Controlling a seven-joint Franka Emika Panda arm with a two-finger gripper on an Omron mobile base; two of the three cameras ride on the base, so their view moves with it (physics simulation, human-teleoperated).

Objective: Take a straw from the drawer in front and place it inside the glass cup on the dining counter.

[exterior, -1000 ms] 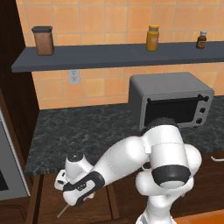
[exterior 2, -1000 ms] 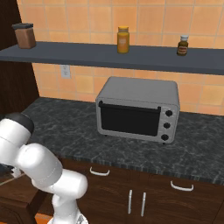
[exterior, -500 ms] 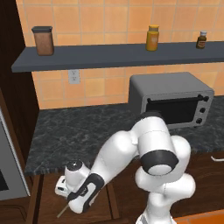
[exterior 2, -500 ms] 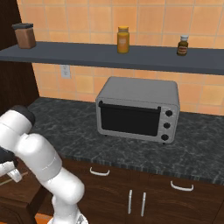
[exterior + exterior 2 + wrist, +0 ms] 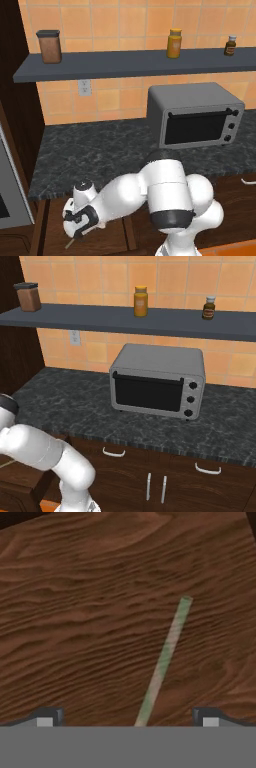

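Note:
The drawer stands pulled out at the lower left under the black counter. My gripper reaches down into it. The straw, a thin pale stick, lies flat on the drawer's wooden bottom, and one end of the straw pokes out just below the hand. In the hand view my gripper is open, its two fingertips set wide apart. The straw's near end runs down between them, touching neither. The glass cup and the dining counter are out of view.
A black speckled counter carries a silver toaster oven. Above it, a dark shelf holds a few jars. A steel appliance stands at the far left. Closed cabinet doors with handles lie to the right of the drawer.
The arm has folded lower and the hand has sunk a little further down and left into the drawer. The jaws have stayed open and the straw has not moved.

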